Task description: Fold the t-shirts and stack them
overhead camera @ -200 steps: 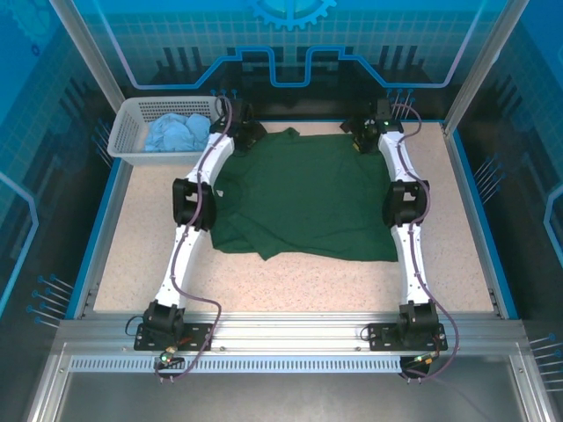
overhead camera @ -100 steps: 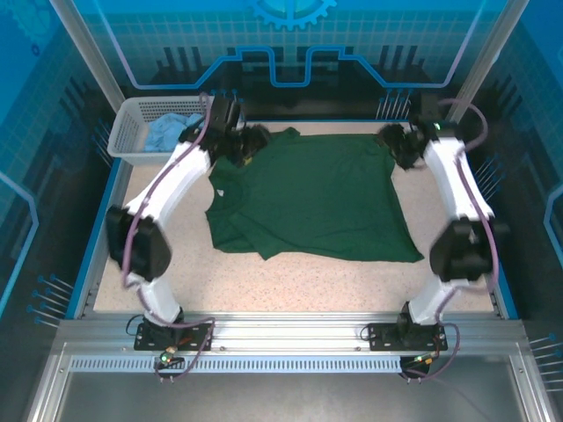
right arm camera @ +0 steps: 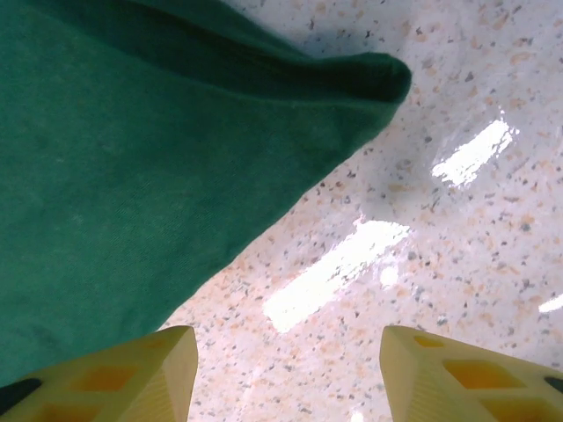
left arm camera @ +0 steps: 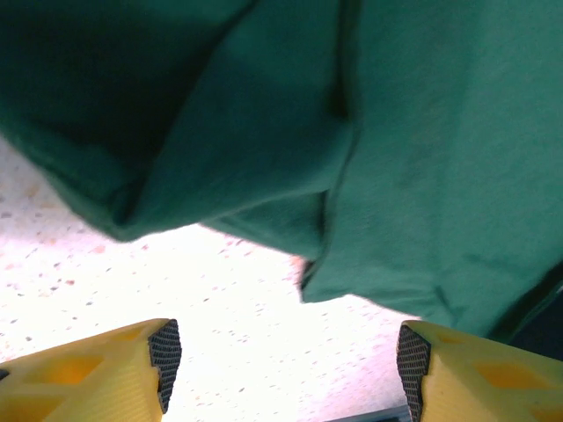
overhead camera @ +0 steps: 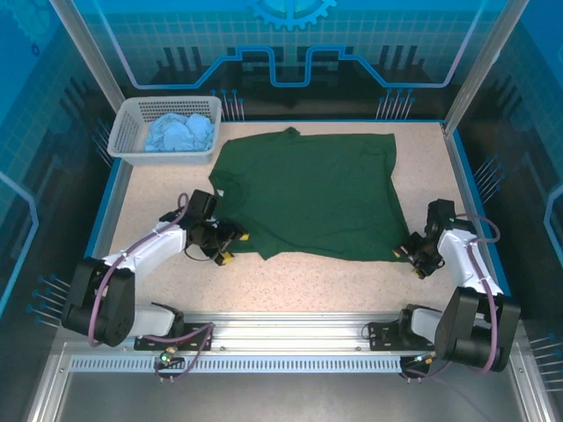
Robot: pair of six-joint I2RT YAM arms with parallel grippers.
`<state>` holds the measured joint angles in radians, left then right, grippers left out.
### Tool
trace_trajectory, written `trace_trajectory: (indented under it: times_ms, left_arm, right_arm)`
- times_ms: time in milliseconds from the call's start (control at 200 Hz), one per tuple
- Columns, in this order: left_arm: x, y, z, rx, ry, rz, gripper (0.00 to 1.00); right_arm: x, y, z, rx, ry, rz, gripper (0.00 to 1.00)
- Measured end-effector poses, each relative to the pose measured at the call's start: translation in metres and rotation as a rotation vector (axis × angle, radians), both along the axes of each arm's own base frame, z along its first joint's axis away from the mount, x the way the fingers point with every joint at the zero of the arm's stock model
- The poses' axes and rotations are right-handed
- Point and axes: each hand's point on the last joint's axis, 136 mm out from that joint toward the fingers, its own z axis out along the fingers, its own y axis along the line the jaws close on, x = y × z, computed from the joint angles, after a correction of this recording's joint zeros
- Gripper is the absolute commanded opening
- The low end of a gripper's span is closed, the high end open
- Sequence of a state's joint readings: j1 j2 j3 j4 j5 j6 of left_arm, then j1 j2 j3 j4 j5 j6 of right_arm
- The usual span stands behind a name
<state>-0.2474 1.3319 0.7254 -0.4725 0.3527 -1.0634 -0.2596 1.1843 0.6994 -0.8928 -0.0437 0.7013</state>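
A dark green t-shirt [overhead camera: 308,193] lies spread on the speckled table, its near-left part folded over. A light blue t-shirt [overhead camera: 180,134] is bunched in the white basket [overhead camera: 123,141] at the back left. My left gripper [overhead camera: 230,247] is low at the green shirt's near-left corner, open; in the left wrist view the shirt's hem [left arm camera: 369,290] lies just beyond the gripper [left arm camera: 281,369], bare table between the fingers. My right gripper [overhead camera: 410,255] is open at the near-right corner; that corner [right arm camera: 369,75] lies ahead of the gripper [right arm camera: 286,369], nothing held.
A raised blue rim [overhead camera: 482,211] bounds the table on the right and left. The metal rail [overhead camera: 290,330] with both arm bases runs along the near edge. Bare tabletop [overhead camera: 299,281] lies between the shirt and the rail.
Both arms swung from the shirt's far corners down to its near corners. The shirt's far edge now lies flat and spread, free of the grippers. The right jaws have narrowed somewhat.
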Motion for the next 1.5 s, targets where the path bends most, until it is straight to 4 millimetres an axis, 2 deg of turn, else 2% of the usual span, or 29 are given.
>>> trace_trajectory:
  times_ms: [165,335,405,535,645,850,1231,1501]
  left_arm:
    - [0.033,0.015,0.016,0.014,-0.053,0.077,0.67]
    - [0.084,0.032,0.023,0.081,-0.072,0.103,0.59]
    - [0.102,0.036,0.021,0.119,-0.081,0.087,0.55]
    - [0.121,0.040,0.010,0.183,-0.075,0.036,0.48]
    - [0.124,0.042,-0.004,0.209,-0.044,-0.001,0.44]
    - [0.115,0.047,-0.026,0.258,0.009,-0.049,0.45]
    - [0.114,0.048,-0.036,0.263,0.031,-0.063,0.43]
    - [0.111,0.048,-0.046,0.271,0.048,-0.089,0.36]
  right_arm:
    - [0.009,-0.008,-0.006,0.007,-0.032,-0.009,0.57]
    - [0.013,-0.015,-0.006,-0.002,-0.054,-0.022,0.55]
    - [0.014,-0.019,-0.006,-0.006,-0.061,-0.035,0.54]
    - [0.013,-0.022,-0.008,-0.005,-0.061,-0.048,0.52]
    - [0.012,-0.023,-0.008,-0.004,-0.061,-0.055,0.52]
    - [0.012,-0.024,-0.008,-0.003,-0.063,-0.062,0.51]
    - [0.011,-0.024,-0.012,0.004,-0.044,-0.062,0.50]
    - [0.010,-0.024,-0.014,0.007,-0.034,-0.063,0.49]
